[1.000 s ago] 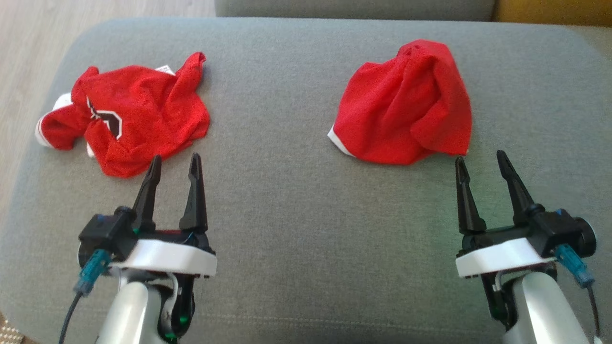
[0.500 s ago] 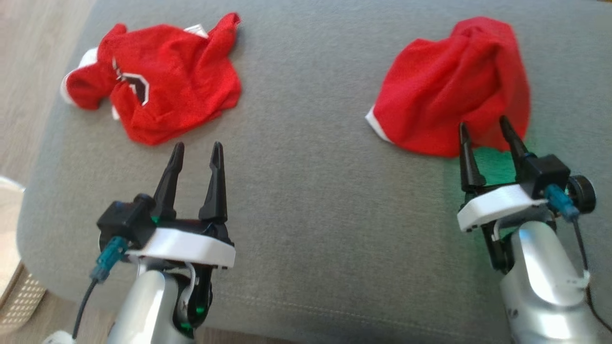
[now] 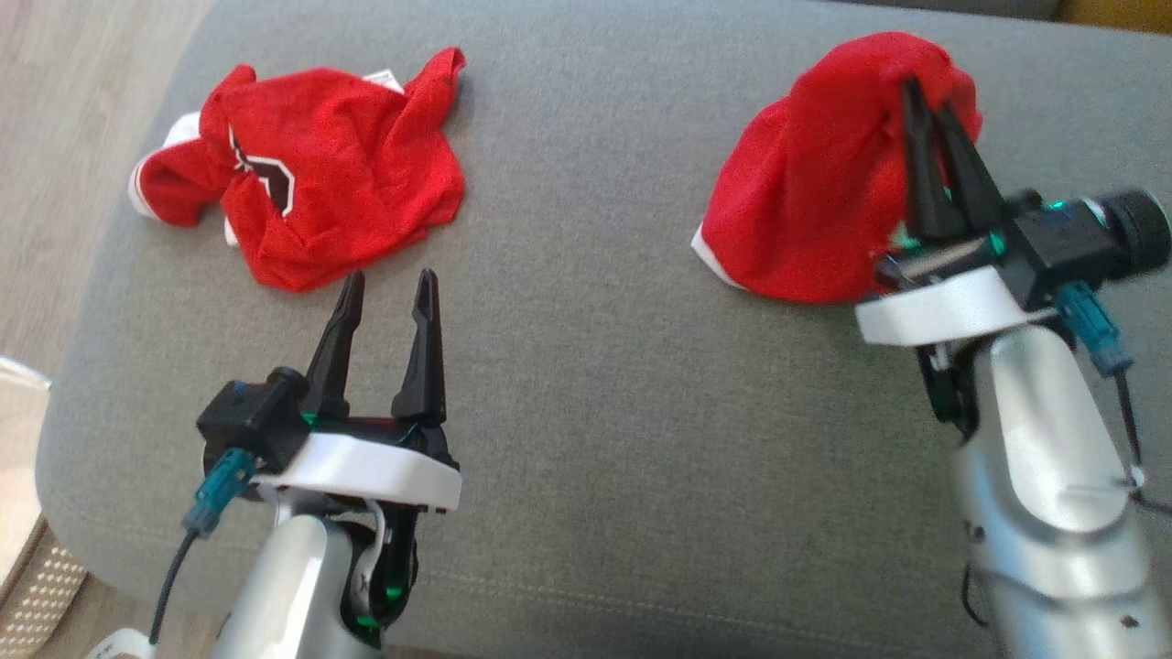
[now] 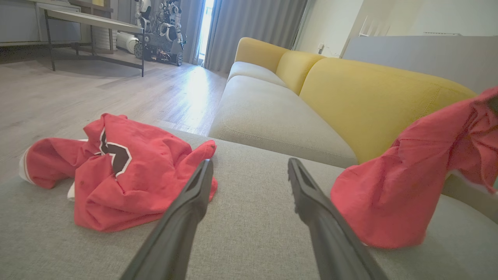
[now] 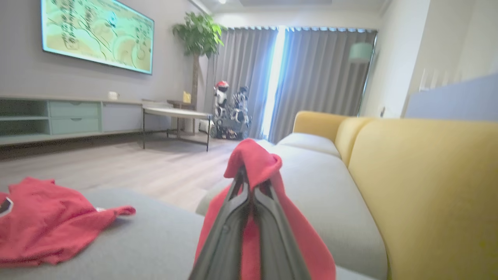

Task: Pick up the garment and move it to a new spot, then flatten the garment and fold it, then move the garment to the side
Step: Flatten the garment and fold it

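A plain red garment [image 3: 797, 192] with a white hem sits at the right of the grey cushion [image 3: 595, 384]. My right gripper [image 3: 927, 96] is shut on a fold at its top, and that fold is pulled up into a peak [image 5: 253, 155] over the fingertips while the lower part hangs down to the cushion. The same garment [image 4: 404, 175] appears raised at the right of the left wrist view. My left gripper [image 3: 392, 275] stands open and empty just short of a second crumpled red garment [image 3: 339, 183] with a dark emblem, also seen between its fingers' left side [image 4: 128, 175].
The grey cushion's left edge drops to a wooden floor [image 3: 55, 91]. A pale perforated basket [image 3: 32, 577] shows at the lower left. Behind the cushion runs a yellow and beige sofa [image 4: 369, 97]. A table and another robot stand far off across the room.
The right gripper went forward into the plain red garment, shut on its upper fold and raised it. The left gripper stayed open. The head camera has shifted too.
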Available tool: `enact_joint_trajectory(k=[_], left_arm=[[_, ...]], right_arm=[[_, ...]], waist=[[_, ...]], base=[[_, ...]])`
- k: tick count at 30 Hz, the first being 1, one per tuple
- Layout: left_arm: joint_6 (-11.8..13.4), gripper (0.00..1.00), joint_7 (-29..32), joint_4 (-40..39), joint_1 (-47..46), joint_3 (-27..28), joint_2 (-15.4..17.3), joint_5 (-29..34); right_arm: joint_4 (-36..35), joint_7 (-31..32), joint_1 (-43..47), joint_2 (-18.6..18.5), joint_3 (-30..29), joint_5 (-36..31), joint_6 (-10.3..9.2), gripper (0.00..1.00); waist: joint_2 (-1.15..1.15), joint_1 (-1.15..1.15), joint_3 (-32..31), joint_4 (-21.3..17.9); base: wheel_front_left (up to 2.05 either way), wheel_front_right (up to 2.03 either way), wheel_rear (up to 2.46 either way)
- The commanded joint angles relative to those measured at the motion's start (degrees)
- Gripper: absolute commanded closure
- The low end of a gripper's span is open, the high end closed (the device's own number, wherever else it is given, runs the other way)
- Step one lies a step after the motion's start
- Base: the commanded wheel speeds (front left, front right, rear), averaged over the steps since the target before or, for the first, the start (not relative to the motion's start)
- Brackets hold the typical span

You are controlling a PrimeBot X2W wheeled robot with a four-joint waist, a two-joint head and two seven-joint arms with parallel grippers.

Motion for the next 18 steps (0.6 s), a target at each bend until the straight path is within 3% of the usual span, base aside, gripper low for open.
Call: enact_joint_trajectory(k=[1,6,10,13,18], left_arm=[[0.5,0.0,-0.3,-1.5,-1.0,1.4,0.3,-0.4],[0.9,0.0,-0.3,-1.4,0.0,0.9,0.3,-0.8],[0.9,0.0,-0.3,-1.4,0.5,0.6,0.3,-1.1],[0.7,0.0,-0.3,-1.4,0.1,0.0,0.3,-1.5],[0.6,0.0,-0.3,-1.1,-1.0,-1.1,0.3,-1.8]], right_arm=[[-3.5,-0.6,-3.3,0.1,2.9,0.6,0.43,1.0],[-8.9,2.0,-7.4,-2.5,5.7,2.6,0.43,1.0],[-9.4,5.2,-9.8,-5.9,2.6,4.2,0.43,1.0],[-4.7,7.0,-10.5,-9.7,-1.0,4.9,0.43,1.0],[9.6,10.0,-11.0,-15.7,-6.5,4.6,0.43,1.0]], waist=[[0.0,0.0,-1.4,-0.7],[0.0,0.0,-2.7,-0.9],[0.0,0.0,-2.1,-0.6],[0.0,0.0,-1.0,0.0],[0.0,0.0,1.2,1.2]], base=[[0.0,0.0,0.0],[0.0,0.0,0.0],[0.0,0.0,0.0],[0.0,0.0,0.0],[0.0,0.0,0.0]])
